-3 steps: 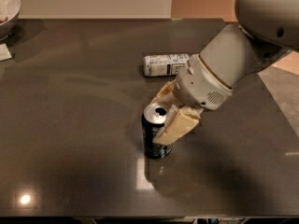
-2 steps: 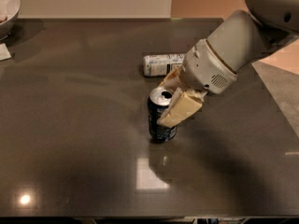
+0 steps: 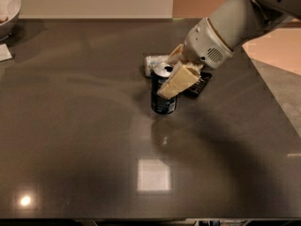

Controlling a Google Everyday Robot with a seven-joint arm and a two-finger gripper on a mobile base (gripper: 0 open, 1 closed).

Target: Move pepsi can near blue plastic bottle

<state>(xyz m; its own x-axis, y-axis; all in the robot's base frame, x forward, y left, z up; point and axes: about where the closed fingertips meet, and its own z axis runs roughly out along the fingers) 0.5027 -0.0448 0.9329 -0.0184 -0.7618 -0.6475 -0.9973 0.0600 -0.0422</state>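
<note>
Dark, glossy grey-brown table (image 3: 70, 135) fills nearly the whole camera view, with a pale wall along the top edge and a strip of lighter floor past the table's right side. A square patch of reflected light sits on the table near the front, and a small bright glint lies at the front left corner.

Near the table's middle, a little toward the back, the can (image 3: 162, 100) stands upright, its silver top facing up and its dark blue side with white print toward the camera. Whether its base rests on the table or hangs just above it, I cannot tell.

The white arm (image 3: 230, 25) reaches in from the upper right and slants down to the can. The gripper (image 3: 168, 76) pinches the can: one cream finger (image 3: 179, 78) lies across the can's right front side, and the other shows just behind the rim.

The bottle (image 3: 151, 62) lies on its side just behind the can, mostly hidden by it and the gripper; only its pale left end shows. I cannot tell if the can touches it.

A flat black packet (image 3: 201, 84) lies on the table just right of the can, partly under the gripper.

A bowl (image 3: 15, 6) sits at the far left corner, cut off by the edge, with a white scrap (image 3: 4, 53) just in front of it.
</note>
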